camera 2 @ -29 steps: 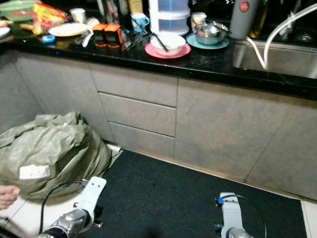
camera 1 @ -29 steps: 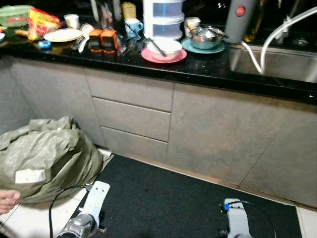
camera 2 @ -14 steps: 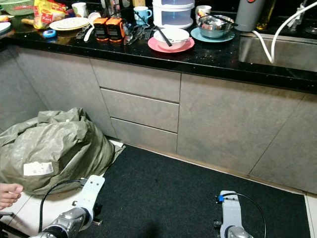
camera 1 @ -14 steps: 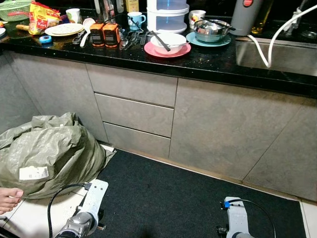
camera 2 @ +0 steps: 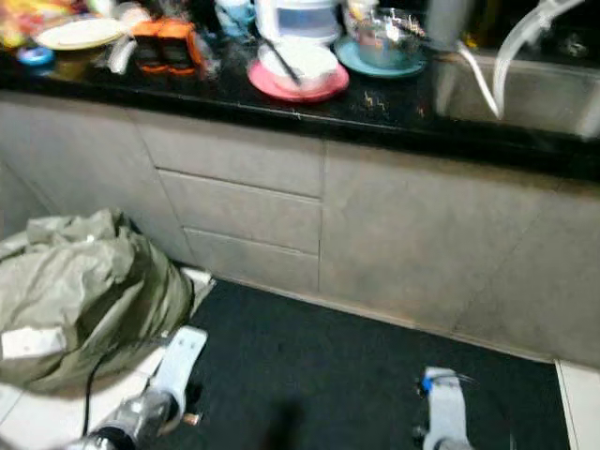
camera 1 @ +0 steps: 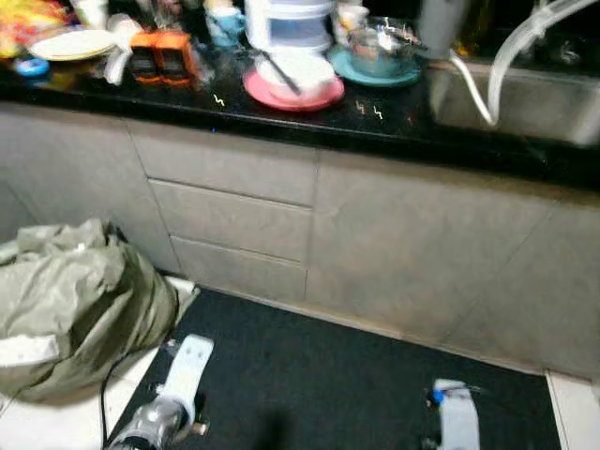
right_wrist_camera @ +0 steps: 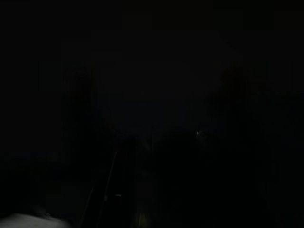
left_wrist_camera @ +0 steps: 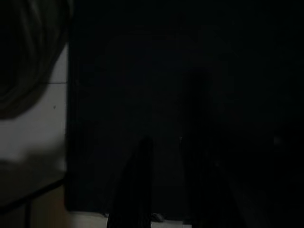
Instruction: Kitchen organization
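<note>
Silver and low, both arms are hanging idle at the near edge of the scene, the left arm (camera 1: pixel 178 389) over the seam between the pale floor tile (camera 1: pixel 56 422) and the dark mat (camera 1: pixel 319 375), the right arm (camera 1: pixel 453 417) over the mat itself. In the left wrist view the left gripper (left_wrist_camera: pixel 164 190) is pointing at the mat, its two black fingers (left_wrist_camera: pixel 137 190) showing as dim shapes a little apart with nothing between them. The right wrist view is so dark that I cannot tell how the right gripper is standing.

Just beside the left arm a bulging green sack (camera 1: pixel 75 305) is slumping on the tile against the grey cabinet (camera 1: pixel 234 220) with its stacked drawers. Above, the black counter (camera 1: pixel 309 117) is carrying the dishes: a white bowl (camera 1: pixel 295 73) with a utensil in it on a pink plate (camera 1: pixel 281 96), a steel bowl (camera 1: pixel 380 49) on a teal plate (camera 1: pixel 349 64), two orange boxes (camera 1: pixel 159 54), a blue mug (camera 1: pixel 223 21), and a pale plate (camera 1: pixel 70 42) at the far left. A steel sink (camera 1: pixel 511 98) with a white hose (camera 1: pixel 511 52) is sitting to the right.

Against the picture half a second back, the whole scene is now blurred and shifted, so the camera is moving; the bare foot then at the left edge is gone from view.
</note>
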`<state>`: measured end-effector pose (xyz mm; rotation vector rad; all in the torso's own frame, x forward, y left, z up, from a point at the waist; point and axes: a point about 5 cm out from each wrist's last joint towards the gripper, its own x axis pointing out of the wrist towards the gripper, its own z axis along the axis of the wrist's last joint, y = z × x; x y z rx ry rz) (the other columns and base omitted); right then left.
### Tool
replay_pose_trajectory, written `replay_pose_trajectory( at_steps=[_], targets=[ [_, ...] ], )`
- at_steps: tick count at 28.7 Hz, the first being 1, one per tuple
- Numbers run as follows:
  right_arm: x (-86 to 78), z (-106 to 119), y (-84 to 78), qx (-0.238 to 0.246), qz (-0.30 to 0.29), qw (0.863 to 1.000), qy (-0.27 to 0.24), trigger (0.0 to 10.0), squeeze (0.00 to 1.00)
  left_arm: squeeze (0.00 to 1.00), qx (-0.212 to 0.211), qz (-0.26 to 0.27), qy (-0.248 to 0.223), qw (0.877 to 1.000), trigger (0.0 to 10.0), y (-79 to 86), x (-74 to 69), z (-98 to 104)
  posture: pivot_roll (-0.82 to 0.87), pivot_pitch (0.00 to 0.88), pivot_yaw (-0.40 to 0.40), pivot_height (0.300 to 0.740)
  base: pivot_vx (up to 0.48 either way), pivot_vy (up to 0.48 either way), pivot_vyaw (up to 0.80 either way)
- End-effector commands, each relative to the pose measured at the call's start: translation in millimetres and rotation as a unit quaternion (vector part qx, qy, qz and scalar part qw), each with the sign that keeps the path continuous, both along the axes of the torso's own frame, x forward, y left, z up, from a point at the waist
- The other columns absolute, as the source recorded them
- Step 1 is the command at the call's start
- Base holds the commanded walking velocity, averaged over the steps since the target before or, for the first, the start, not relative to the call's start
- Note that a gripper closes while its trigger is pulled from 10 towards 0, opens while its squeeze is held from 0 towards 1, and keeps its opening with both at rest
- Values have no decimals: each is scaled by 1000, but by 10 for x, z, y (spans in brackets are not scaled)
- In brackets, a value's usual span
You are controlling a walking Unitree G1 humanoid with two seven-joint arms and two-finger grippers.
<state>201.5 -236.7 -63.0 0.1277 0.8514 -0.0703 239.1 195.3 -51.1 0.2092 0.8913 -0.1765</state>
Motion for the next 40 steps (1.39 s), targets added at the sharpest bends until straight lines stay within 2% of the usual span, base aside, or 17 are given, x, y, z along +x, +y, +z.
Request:
replay_pose_trajectory(
  at_steps=[1, 12, 19, 20, 23, 25, 26, 27, 30, 31, 32, 33, 35, 36, 37, 38, 40],
  targets=[
    [-29, -35, 115, 44, -4, 999, -10, 10000, 0, 0, 5, 1, 15, 1000, 10000, 33, -58, -36, 38, 77, 28, 740, 394, 0, 0],
    [13, 7, 215, 135, -8, 989, -60, 10000, 0, 0, 4, -1, 15, 1000, 10000, 32, -60, -37, 34, 82, 28, 740, 402, 0, 0],
    [94, 109, 285, 188, 43, 973, -125, 10000, 0, 0, 3, -1, 15, 1000, 10000, 25, -55, -35, 36, 83, 25, 740, 404, 0, 0],
    [119, 163, 369, 257, 64, 951, -160, 10000, 0, 0, 3, -1, 15, 1000, 10000, 21, -52, -34, 35, 85, 24, 740, 401, 0, 0],
    [130, 222, 456, 317, 107, 924, -188, 10000, 0, 0, 2, -1, 15, 1000, 10000, 17, -50, -33, 35, 85, 24, 740, 401, 0, 0],
    [573, 897, 207, 375, 229, 839, -320, 10000, 0, 0, 2, -1, 15, 1000, 10000, 21, -50, -32, 33, 89, 31, 740, 399, 0, 0],
    [573, 897, 207, 375, 229, 839, -320, 10000, 0, 0, 2, -1, 15, 1000, 10000, 21, -50, -32, 33, 89, 31, 740, 401, 0, 0],
    [667, 1254, 172, 391, 285, 792, -372, 10000, 0, 0, 3, -2, 15, 1000, 10000, 22, -51, -32, 33, 89, 31, 740, 401, 0, 0],
    [638, 1834, 279, 414, 370, 702, -446, 10000, 0, 0, 3, -4, 16, 1000, 10000, 26, -51, -32, 31, 91, 34, 740, 401, 0, 0],
    [638, 1834, 279, 414, 370, 702, -446, 10000, 0, 0, 3, -4, 16, 1000, 10000, 26, -51, -32, 31, 91, 34, 740, 401, 0, 0],
    [621, 1990, 305, 416, 385, 677, -469, 10000, 0, 0, 3, -4, 16, 1000, 10000, 27, -51, -31, 33, 95, 34, 740, 401, 0, 0],
    [621, 1990, 305, 416, 385, 677, -469, 10000, 0, 0, 3, -4, 16, 1000, 10000, 27, -51, -31, 33, 95, 34, 740, 401, 0, 0],
    [585, 2376, 364, 420, 422, 612, -520, 10000, 0, 0, 3, -3, 15, 1000, 10000, 30, -51, -31, 33, 95, 34, 740, 388, 0, 0],
    [585, 2376, 364, 420, 422, 612, -520, 10000, 0, 0, 3, -3, 15, 1000, 10000, 30, -51, -31, 33, 95, 34, 740, 375, 0, 0],
    [569, 2492, 383, 421, 436, 589, -534, 10000, 0, 0, 3, -2, 15, 1000, 10000, 31, -50, -30, 33, 96, 35, 740, 307, 0, 0],
    [569, 2492, 383, 421, 436, 589, -534, 10000, 0, 0, 3, -2, 15, 1000, 10000, 31, -50, -30, 33, 96, 35, 740, 307, 0, 0],
    [435, 2868, 402, 426, 477, 516, -569, 10000, 0, 0, -1, 2, 15, 1000, 10000, 28, -50, -31, 36, 96, 34, 740, 0, 0, 0]
  ],
)
